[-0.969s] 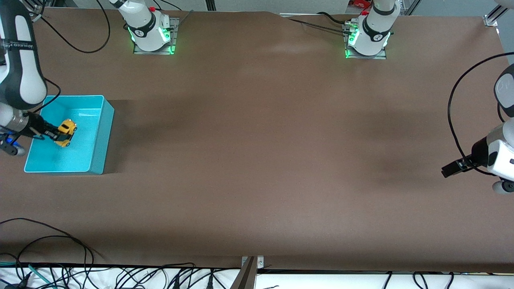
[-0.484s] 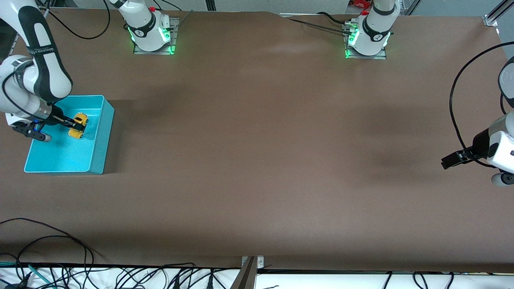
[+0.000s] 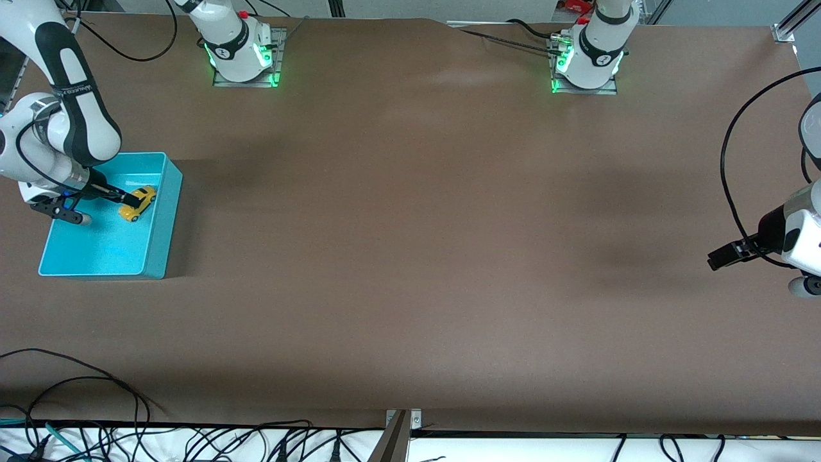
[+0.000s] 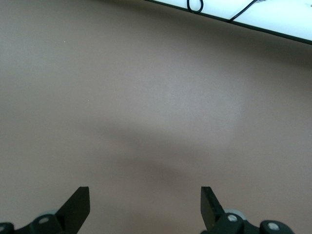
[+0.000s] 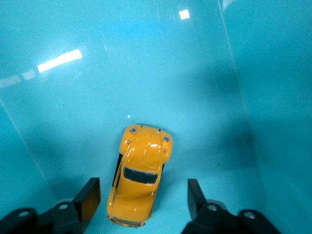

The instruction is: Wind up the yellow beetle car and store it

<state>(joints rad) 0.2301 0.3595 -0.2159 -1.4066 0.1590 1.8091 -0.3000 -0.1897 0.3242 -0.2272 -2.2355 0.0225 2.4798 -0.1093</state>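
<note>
The yellow beetle car point(image 3: 138, 203) point(image 5: 139, 178) rests on its wheels on the floor of the turquoise bin point(image 3: 163, 221) point(image 5: 204, 87), close to the bin's wall that faces the middle of the table. My right gripper point(image 3: 126, 200) point(image 5: 142, 191) reaches down into the bin and is open. Its fingers point(image 5: 90, 195) stand on either side of the car's rear with a gap on both sides. My left gripper point(image 3: 716, 261) point(image 4: 145, 197) waits open over bare table at the left arm's end, holding nothing.
The bin stands at the right arm's end of the brown table point(image 3: 410, 256). Both arm bases point(image 3: 240, 48) sit along the edge farthest from the front camera. Loose cables point(image 3: 96, 410) lie along the nearest edge.
My right gripper carried the car across the bin toward the wall facing the table's middle, lowered it, then opened and let it go. The left arm has hardly moved.
</note>
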